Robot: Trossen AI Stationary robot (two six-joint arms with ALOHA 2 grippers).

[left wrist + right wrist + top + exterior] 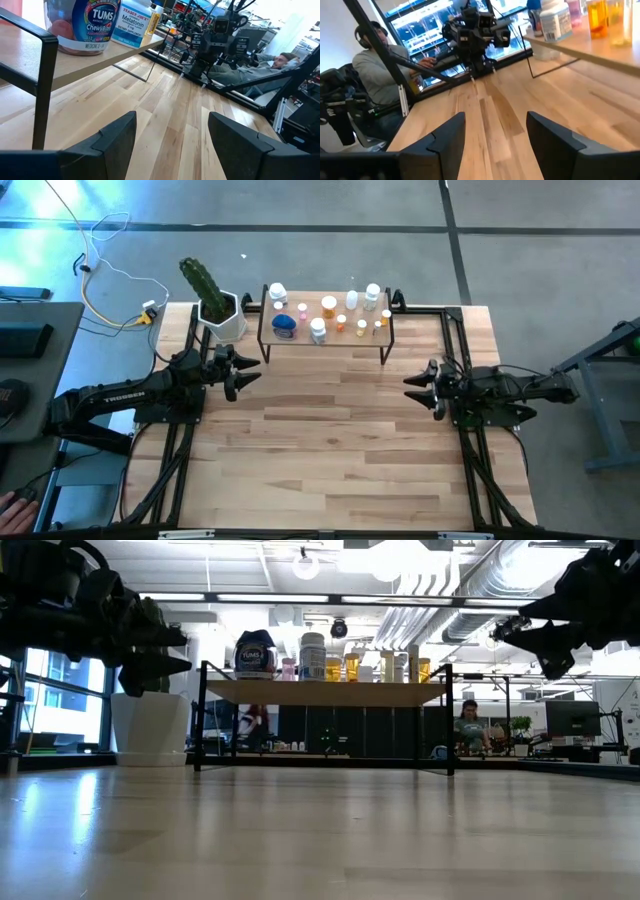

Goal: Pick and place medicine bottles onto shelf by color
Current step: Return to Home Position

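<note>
Wooden shelf stood at the back of the table, medicine bottles on top, left gripper and right gripper hung at each side, both partly open, holding nothing.

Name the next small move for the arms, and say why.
Probably draw both arms back to rest: the left gripper and right gripper hang open and empty, clear of the shelf, and every medicine bottle in view stands on it.

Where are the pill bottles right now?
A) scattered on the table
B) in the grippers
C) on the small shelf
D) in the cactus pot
C: the bottles stand on the shelf; the left gripper and right gripper are open, empty.
</note>
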